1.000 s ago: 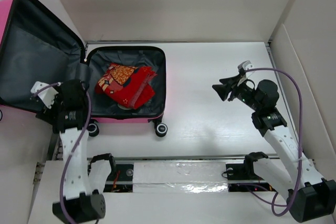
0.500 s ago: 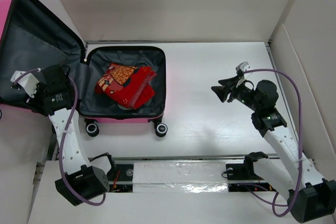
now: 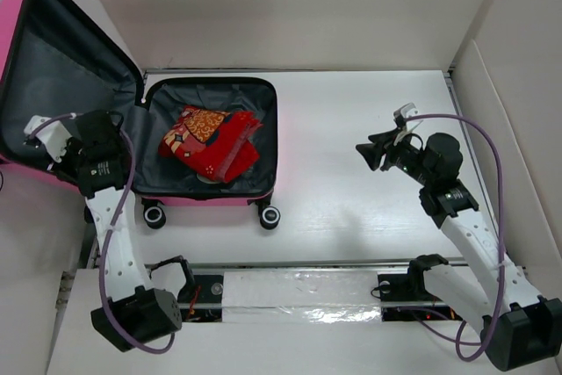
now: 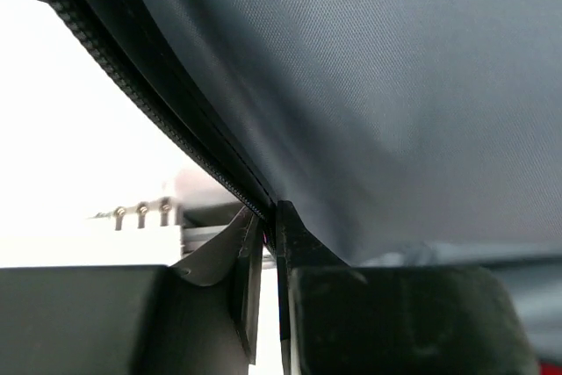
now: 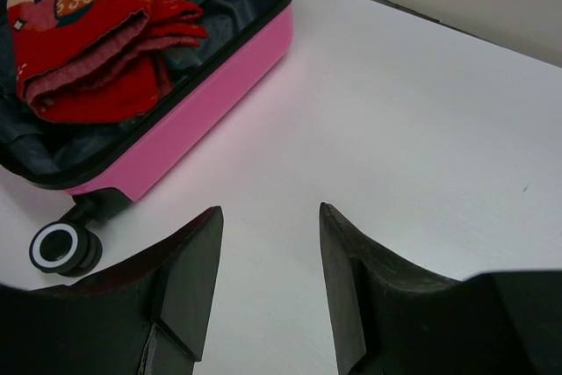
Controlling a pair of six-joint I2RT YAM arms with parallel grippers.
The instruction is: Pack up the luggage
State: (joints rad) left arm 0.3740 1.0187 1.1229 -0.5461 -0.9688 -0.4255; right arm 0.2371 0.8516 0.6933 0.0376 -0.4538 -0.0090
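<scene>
From above, the luggage (image 3: 211, 200) lies open at the left of the table (image 3: 369, 111), its base flat and its lid (image 3: 61, 68) raised and leaning out to the left, with the grey lining showing. 1 folded red cloth (image 3: 211, 142) lies inside the base, and nothing else waiting to be packed shows on the table. The left gripper (image 3: 68, 169) sits at the lid's near rim, while the right gripper (image 3: 367, 151) hangs over bare table well to the right of the case, its jaws spread and holding nothing. In the left wrist view the lining (image 4: 395, 85) fills most of the picture, and the left gripper (image 4: 270, 217) is pinched onto the lid's zipper edge (image 4: 132, 103), its 2 fingers almost together with the rim between them. In the right wrist view the right gripper (image 5: 268, 217) is parted over the white table (image 5: 421, 129), looking toward the pink side of the luggage (image 5: 202, 103), the red cloth (image 5: 88, 41) in the base and 1 black wheel (image 5: 60, 248). The packing itself looks done or close to it. What seems left is folding the lid down over the base and zipping it, and the left grip on the rim suits that step.
</scene>
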